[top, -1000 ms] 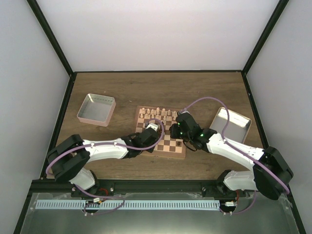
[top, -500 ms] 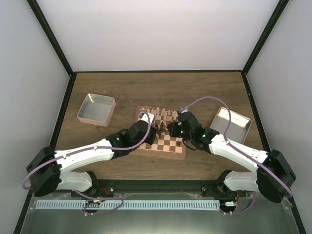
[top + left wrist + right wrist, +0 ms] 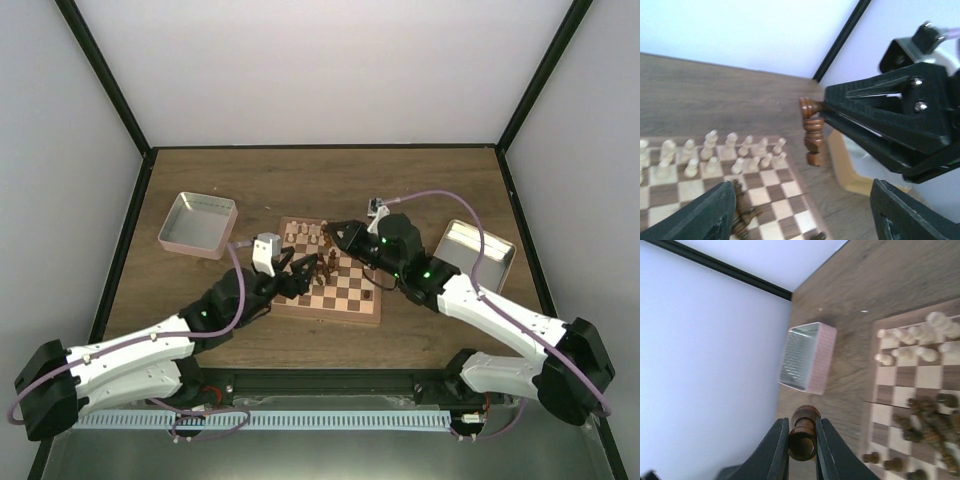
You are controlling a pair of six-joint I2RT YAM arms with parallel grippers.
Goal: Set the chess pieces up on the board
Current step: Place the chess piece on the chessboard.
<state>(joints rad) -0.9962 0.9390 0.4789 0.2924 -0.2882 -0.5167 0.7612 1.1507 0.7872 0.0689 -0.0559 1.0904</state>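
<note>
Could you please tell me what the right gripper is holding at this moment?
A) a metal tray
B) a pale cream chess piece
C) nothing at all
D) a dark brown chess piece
D: the right gripper has its fingers closed on a dark brown chess piece, held up in the air.

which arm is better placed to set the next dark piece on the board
Right. The right claw is shut on a dark piece over the board; the left claw is open and empty.

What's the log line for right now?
left tool: open, empty | right tool: shut on dark chess piece, midair | board: partly set
</note>
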